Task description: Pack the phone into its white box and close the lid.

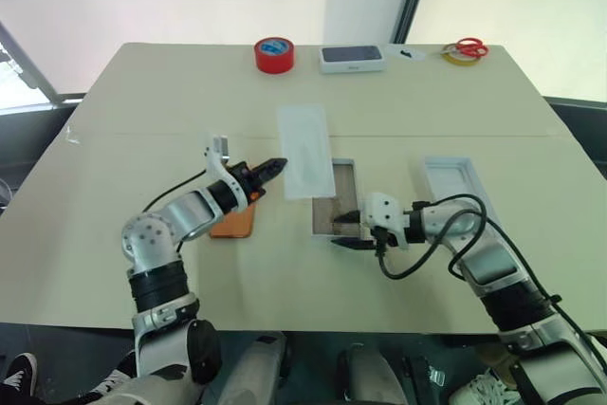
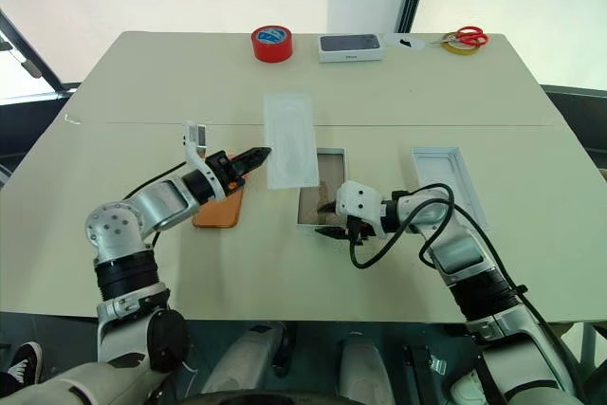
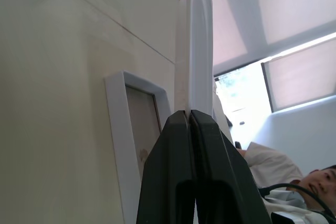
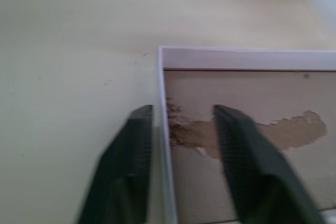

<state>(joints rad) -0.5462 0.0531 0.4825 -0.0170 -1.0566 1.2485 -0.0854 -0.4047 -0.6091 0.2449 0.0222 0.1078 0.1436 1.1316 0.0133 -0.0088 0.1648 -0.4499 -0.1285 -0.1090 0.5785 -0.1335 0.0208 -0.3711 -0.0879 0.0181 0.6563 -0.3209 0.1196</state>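
the left gripper is pinched tight on the edge of a flat white insert, holding it lifted above the table, over the far end of the box. in the left wrist view the two fingers meet with the insert's thin edge rising between them.

the right gripper has its jaws apart and straddles the near wall of the box, one finger outside the wall, the other inside over the brownish floor; it grips nothing.

the phone lies flat on the table at about 9 o'clock from the box, partly hidden under the left arm. the lid lies open side up at 3 o'clock from the box, apart from it.

at the far edge, around 12 o'clock, sit a red tape roll, a white box with a dark top, and red scissors lying on a roll of yellow tape.
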